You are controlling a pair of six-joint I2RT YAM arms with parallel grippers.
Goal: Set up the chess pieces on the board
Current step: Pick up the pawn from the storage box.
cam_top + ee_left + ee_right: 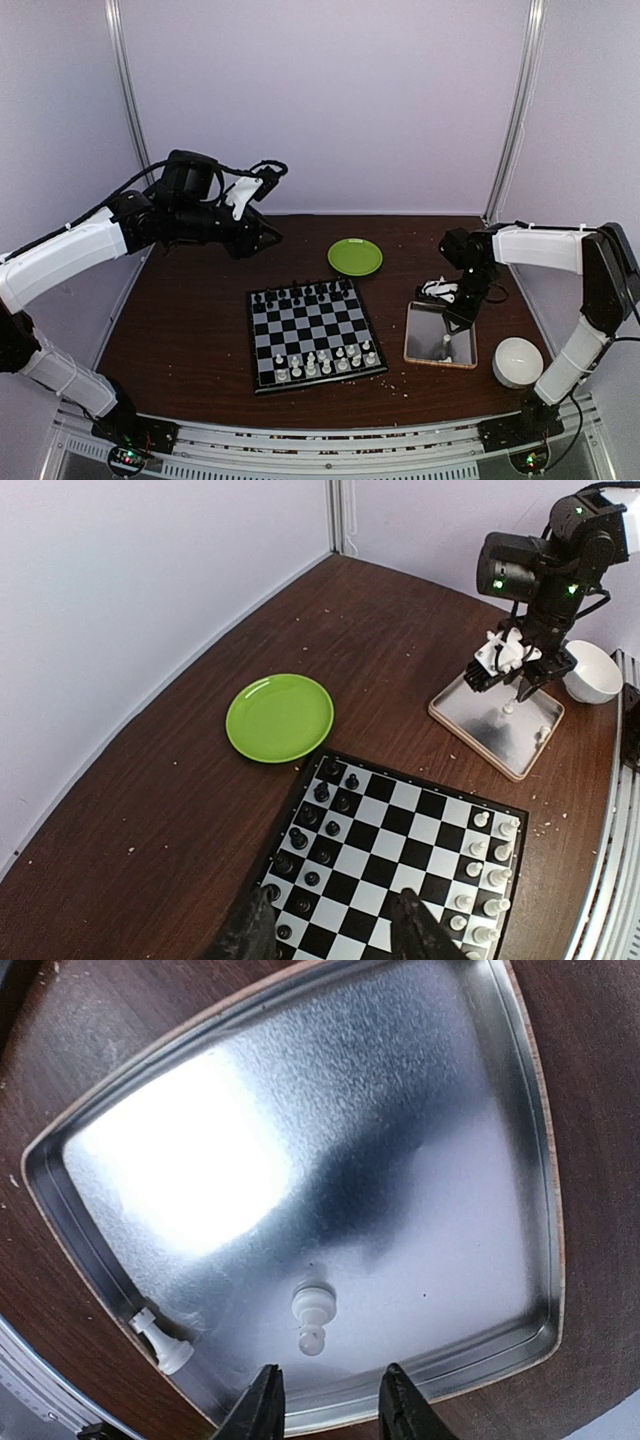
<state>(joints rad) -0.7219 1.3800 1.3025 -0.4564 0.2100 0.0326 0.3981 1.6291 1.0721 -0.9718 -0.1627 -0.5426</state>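
Parted and empty, the right fingers (262,1405) low over the square tray (420,1110), just short of a white chess piece (312,1315) standing upright; a second white piece (160,1340) against the tray's rim. Part open on nothing, the left fingers (252,930) held high off the far left corner of the board (300,335). More white chess pieces (325,362) on its near rows, black chessmen (300,295) on the far rows.
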